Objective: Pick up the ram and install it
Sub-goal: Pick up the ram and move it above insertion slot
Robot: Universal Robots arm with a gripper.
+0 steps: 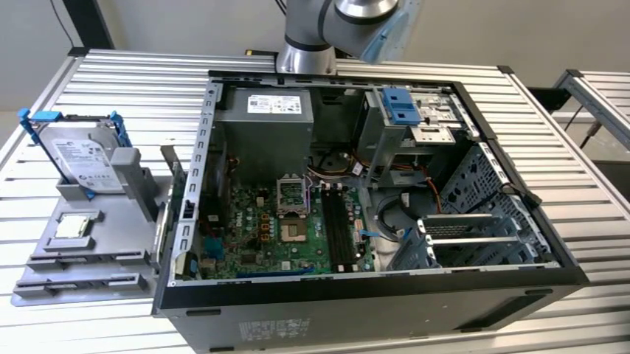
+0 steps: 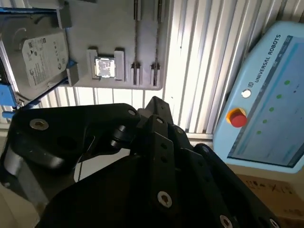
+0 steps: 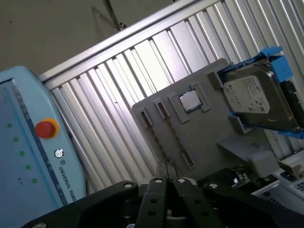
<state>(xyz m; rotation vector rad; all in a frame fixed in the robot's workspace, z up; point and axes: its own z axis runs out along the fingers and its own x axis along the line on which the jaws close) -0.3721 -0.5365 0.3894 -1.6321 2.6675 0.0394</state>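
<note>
In the exterior view, a grey holder (image 1: 99,247) lies on the slatted table (image 1: 128,81). A hard drive (image 1: 84,158) in a blue frame stands upright at the holder's far end. A square processor chip (image 1: 74,227) lies in a seat at the holder's middle. The open computer case (image 1: 374,284) stands just beside the holder, on the exterior view's right of it. The arm (image 1: 310,37) rises beyond the case, well apart from the holder. I cannot tell whether any ram sits in the long dark slots (image 1: 338,225) on the motherboard (image 1: 261,232).

In the second wrist view, the gripper (image 2: 154,100) hangs off the holder's (image 2: 118,28) edge, over the table slats. Its fingers are drawn together with nothing seen between them. The processor chip (image 2: 105,66) and hard drive (image 2: 42,52) rest on the holder, and a pale blue pendant (image 2: 266,95) lies well apart from it.

In the first wrist view, the gripper's (image 3: 166,167) fingertips meet just beside the holder's (image 3: 199,137) edge. The holder's narrow grooves (image 3: 162,109) hold thin ram sticks beside the processor chip (image 3: 191,100). The hard drive (image 3: 256,97) stands at the holder's other end.
</note>
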